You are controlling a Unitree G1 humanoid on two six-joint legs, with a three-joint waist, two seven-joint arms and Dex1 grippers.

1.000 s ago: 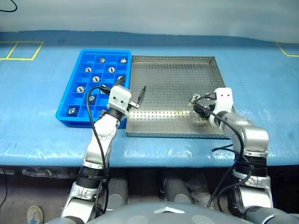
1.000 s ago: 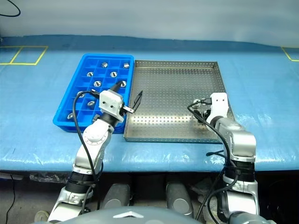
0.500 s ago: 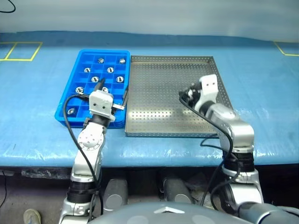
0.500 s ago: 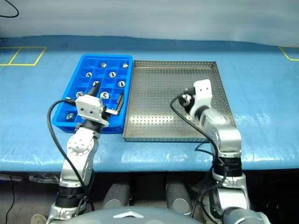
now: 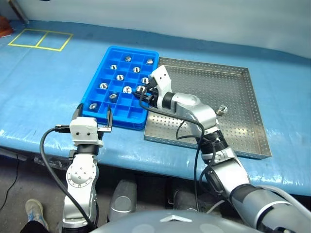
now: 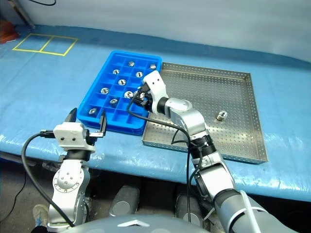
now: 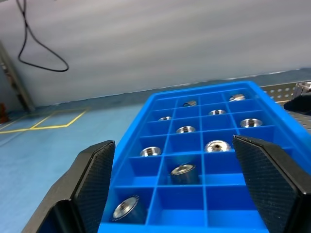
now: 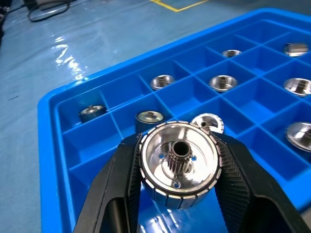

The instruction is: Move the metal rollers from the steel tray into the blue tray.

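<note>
My right gripper [image 8: 179, 194] is clamped on a metal roller [image 8: 179, 162], hovering over the blue tray [image 5: 95, 100] near its three o'clock edge. My left gripper [image 7: 184, 194] is spread wide and empty, just short of the tray's six o'clock rim. One roller [image 6: 222, 115] remains in the steel tray [image 6: 252, 145], otherwise bare. My right arm hides part of the trays' shared edge.

Even bright overhead light, head views sharp. Soft short shadows under arms. Specular glare on wrinkled blue plastic-covered tabletop [image 8: 73, 53] in right wrist view. Shiny silver metal roller [image 8: 179, 162] in focus, mirror highlights; far compartments of bright blue plastic grid tray [image 7: 204, 145] slightly soft. Left wrist view: near black fingers [image 7: 92, 179] blurred.
</note>
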